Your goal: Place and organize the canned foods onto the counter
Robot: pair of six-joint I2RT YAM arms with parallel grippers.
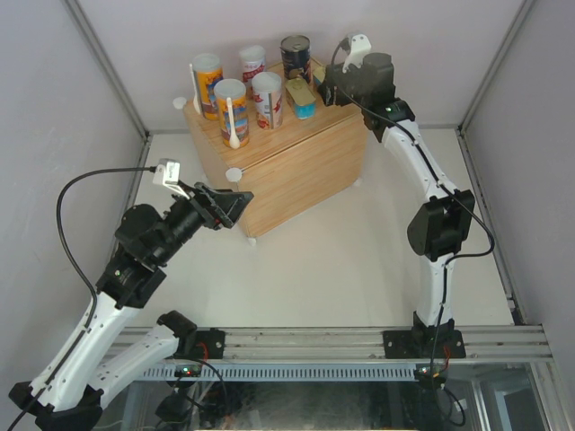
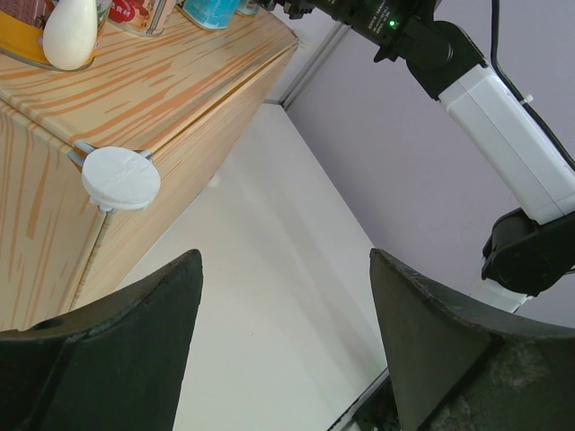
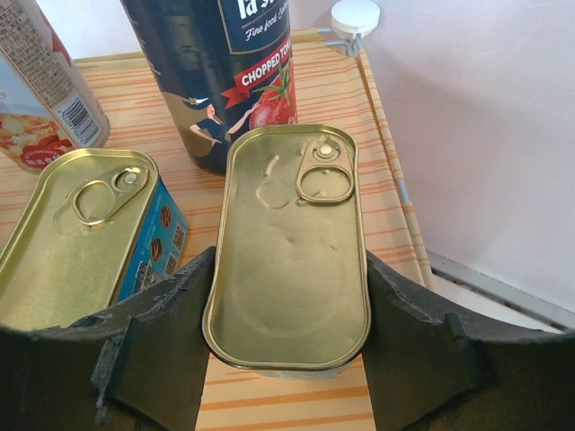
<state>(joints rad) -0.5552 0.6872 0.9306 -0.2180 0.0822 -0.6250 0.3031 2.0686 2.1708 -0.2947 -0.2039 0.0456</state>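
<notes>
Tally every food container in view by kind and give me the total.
Tall orange-blue tubes with white spoons: 2
White-red tubes with white lids: 2
Dark-blue can: 1
Flat gold-teal tins: 2
Total: 7

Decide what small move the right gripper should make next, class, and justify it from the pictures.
Probably open the right gripper a little, then lift straight up. Its jaws hold the flat gold tin by its long sides, and the tin appears to rest on the counter, beside the second tin and in front of the dark-blue can. It looks placed, so releasing seems right.
</notes>
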